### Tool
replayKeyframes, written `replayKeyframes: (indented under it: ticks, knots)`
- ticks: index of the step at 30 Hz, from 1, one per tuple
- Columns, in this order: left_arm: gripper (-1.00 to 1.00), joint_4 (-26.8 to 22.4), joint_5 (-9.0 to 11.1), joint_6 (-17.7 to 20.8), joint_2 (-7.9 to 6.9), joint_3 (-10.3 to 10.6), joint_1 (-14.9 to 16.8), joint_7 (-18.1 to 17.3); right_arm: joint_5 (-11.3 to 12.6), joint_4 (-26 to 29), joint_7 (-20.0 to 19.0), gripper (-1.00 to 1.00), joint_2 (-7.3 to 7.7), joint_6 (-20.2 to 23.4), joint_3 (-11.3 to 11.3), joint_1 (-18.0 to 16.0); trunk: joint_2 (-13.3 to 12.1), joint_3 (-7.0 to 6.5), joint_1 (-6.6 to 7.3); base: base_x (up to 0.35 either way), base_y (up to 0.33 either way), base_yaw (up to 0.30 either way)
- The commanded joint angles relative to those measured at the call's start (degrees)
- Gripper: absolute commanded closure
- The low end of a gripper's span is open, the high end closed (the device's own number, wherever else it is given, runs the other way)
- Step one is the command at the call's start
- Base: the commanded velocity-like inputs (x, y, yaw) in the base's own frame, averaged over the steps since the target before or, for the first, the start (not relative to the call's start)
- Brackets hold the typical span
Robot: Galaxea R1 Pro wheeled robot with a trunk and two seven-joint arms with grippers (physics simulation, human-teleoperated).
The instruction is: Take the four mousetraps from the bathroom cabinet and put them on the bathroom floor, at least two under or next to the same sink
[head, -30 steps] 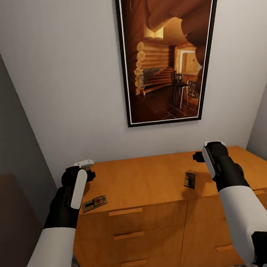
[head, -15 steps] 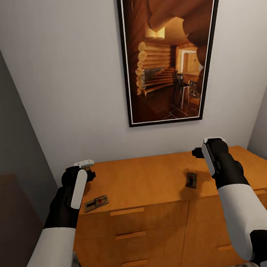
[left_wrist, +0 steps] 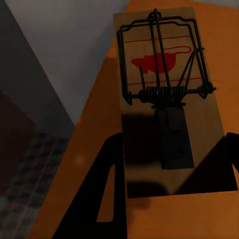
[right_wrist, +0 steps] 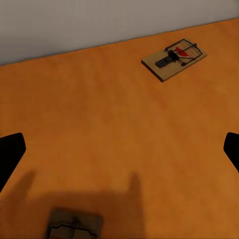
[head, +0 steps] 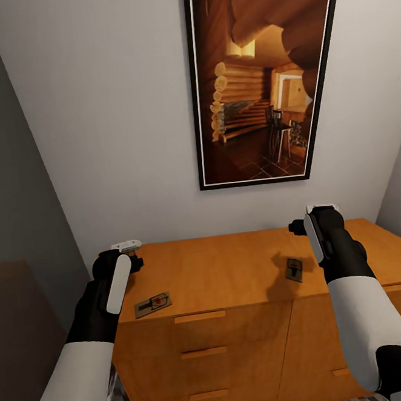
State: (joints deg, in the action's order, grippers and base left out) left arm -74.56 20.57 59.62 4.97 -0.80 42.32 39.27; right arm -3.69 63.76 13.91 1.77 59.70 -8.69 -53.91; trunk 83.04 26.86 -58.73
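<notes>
Head view: mousetrap [head: 152, 304] lengthwise along cabinet [head: 231, 271]

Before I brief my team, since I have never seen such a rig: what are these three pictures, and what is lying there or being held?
It is a simulated wheeled robot with two arms, steered by a person. The big picture comes from a camera on its head, looking down over both arms at a wide orange-brown wooden cabinet below a framed picture of a log cabin. Three small flat wooden traps lie on the cabinet's top: the left mousetrap near the front edge, the right mousetrap and one near the wall. The other two pictures come from cameras beside each gripper. The left gripper appears to clamp a fourth mousetrap between its dark fingers. The right gripper is open above the top and holds nothing.
</notes>
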Motion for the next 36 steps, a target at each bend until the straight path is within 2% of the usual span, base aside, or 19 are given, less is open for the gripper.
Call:
replayKeyframes:
  ticks: [1,23,36]
  knots:
    - [1.0,0.0,0.5,0.1,0.04,-0.1,0.0,0.5,-0.4,0.0,-0.2,-1.0,0.0,0.3,0.0,0.0,0.0,0.07,0.0,0.0,0.006,0.0]
    - [1.0,0.0,0.5,0.1,0.04,-0.1,0.0,0.5,-0.4,0.3,-0.2,-1.0,0.07,0.3,0.0,-0.1,0.0,0.07,0.0,0.0,0.001,0.0]
    - [1.0,0.0,0.5,0.1,0.88,-0.1,0.0,0.5,-0.4,0.3,-0.3,-1.0,0.08,0.3,0.0,0.0,0.0,0.07,0.0,0.0,0.092,0.0]
